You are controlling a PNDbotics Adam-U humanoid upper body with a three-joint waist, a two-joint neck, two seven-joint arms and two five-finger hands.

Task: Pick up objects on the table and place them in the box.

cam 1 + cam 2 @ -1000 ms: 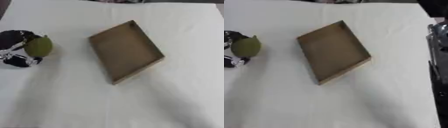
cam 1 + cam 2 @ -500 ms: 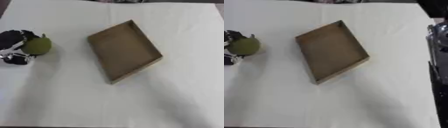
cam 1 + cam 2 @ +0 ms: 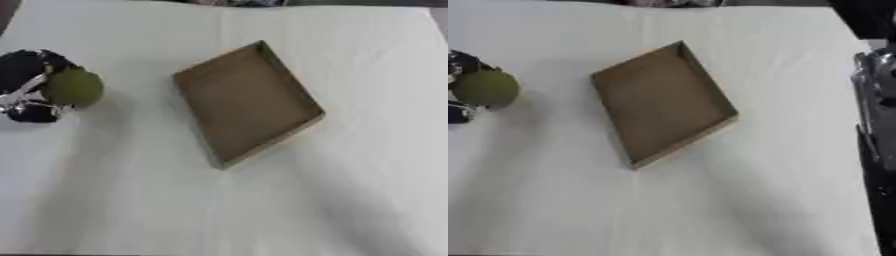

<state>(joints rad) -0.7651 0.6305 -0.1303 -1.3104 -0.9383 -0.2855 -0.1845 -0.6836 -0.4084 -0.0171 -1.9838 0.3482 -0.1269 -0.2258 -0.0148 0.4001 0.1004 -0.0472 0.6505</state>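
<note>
Now the left hand (image 3: 26, 95) has its fingers (image 3: 22, 100) curled round a green ball (image 3: 73, 88) at the left edge of the white worktop (image 3: 262, 210). Well apart, the brown box (image 3: 248, 102) lies in the middle.

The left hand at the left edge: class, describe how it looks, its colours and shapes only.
The left hand is mostly black with rounded, bulky forms, crossed by shiny silver fingers and joints. No cables or markings can be made out on it.
</note>
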